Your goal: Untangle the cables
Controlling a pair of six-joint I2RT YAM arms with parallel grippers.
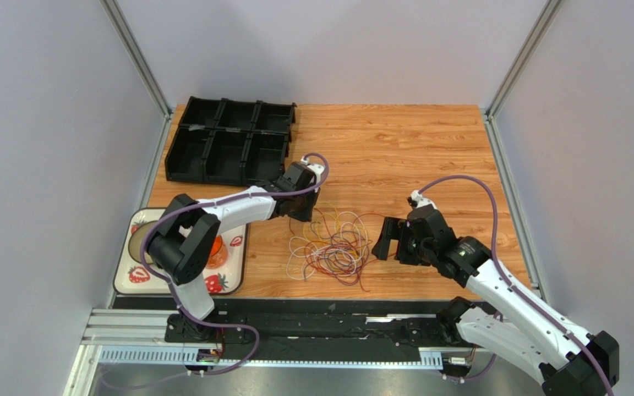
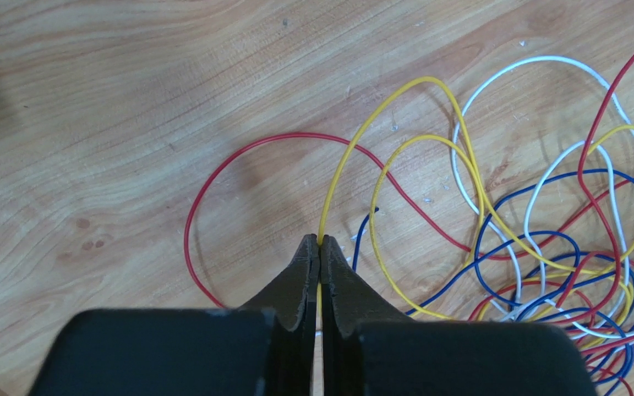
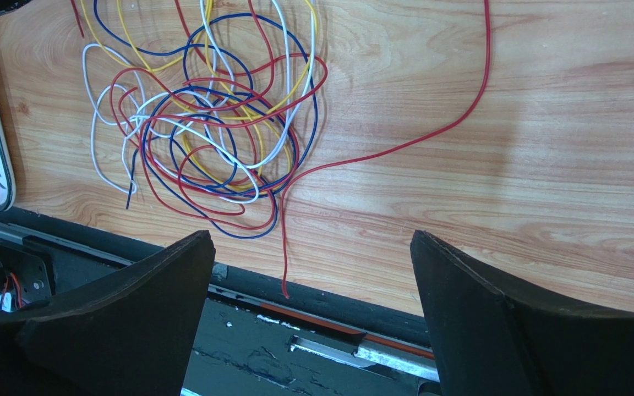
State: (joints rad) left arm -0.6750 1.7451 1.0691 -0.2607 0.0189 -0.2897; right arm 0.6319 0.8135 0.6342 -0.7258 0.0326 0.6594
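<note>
A robot lab cell, this was: grey walls point(image 1: 39, 124) boxed in a wood table point(image 1: 428, 140), left arm point(image 1: 229, 206) and right arm point(image 1: 510, 297) bolted to the near rail point(image 1: 312, 328).

Two robot arms, each ending in one tool: the left tool point(image 2: 319, 247) and the right tool point(image 3: 312, 243). Between the two tools lies one tangled heap of cables point(image 1: 334, 247) on one wooden bench point(image 1: 428, 148). Four wire colours can be counted in the heap: red, yellow, white and blue. The number of strands per colour cannot be told. One yellow strand point(image 2: 378, 107) is pinched in the left tool. Beyond the left tool stands one black bin point(image 1: 228, 130) with six compartments, in two rows of three. Left of that tool and nearer the arm bases lies one strawberry-printed tray point(image 1: 126, 279).
</note>
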